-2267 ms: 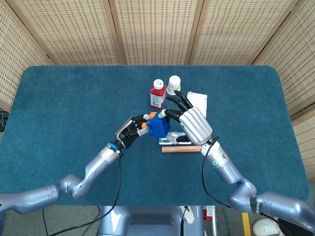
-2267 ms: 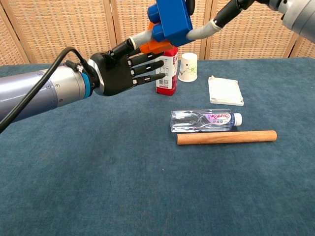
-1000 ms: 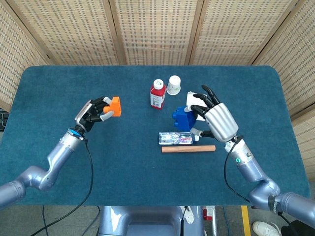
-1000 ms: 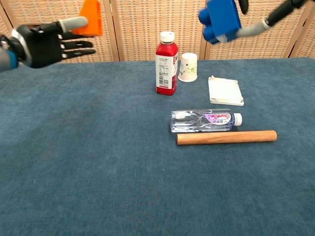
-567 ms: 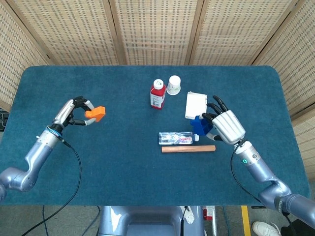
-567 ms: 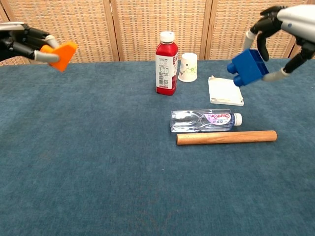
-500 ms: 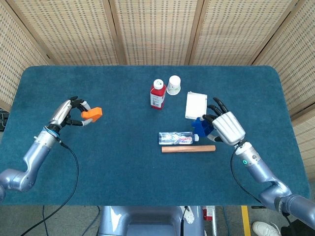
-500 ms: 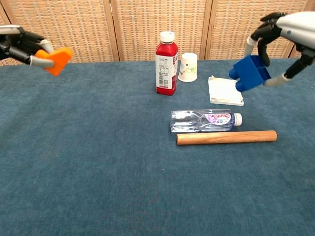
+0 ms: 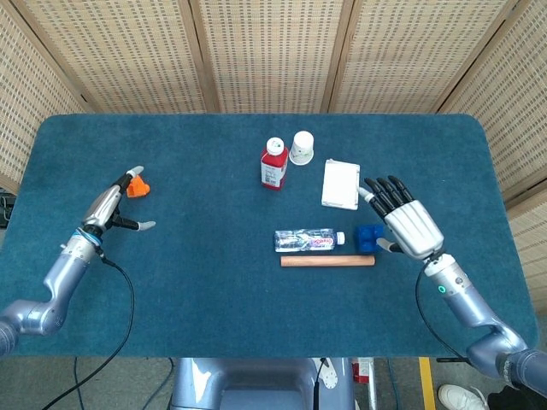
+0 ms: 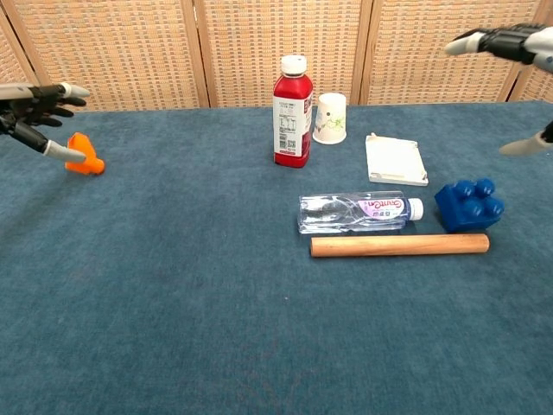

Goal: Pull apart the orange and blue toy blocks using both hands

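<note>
The orange block point(image 9: 137, 186) lies on the blue table cloth at the left, also at the far left in the chest view as the orange block point(image 10: 84, 162). My left hand point(image 9: 117, 207) hovers just beside it with fingers spread and nothing in them. The blue block point(image 9: 368, 238) sits studs-up on the cloth at the right end of the wooden rod, shown closer as the blue block point(image 10: 469, 206). Just right of it is my right hand point(image 9: 410, 226), empty, fingers stretched apart. In the chest view the left hand point(image 10: 33, 105) and right hand point(image 10: 511, 41) only reach in from the edges.
A red juice bottle point(image 9: 273, 162) and a white paper cup point(image 9: 302, 147) stand at the back centre. A flat white box point(image 9: 341, 184) lies beside them. A clear water bottle point(image 9: 308, 240) and a wooden rod point(image 9: 327, 260) lie side by side mid-table.
Both hands have let go and spread their fingers. The orange block dropped to the cloth at the left, the blue block to the cloth by the rod's right end.
</note>
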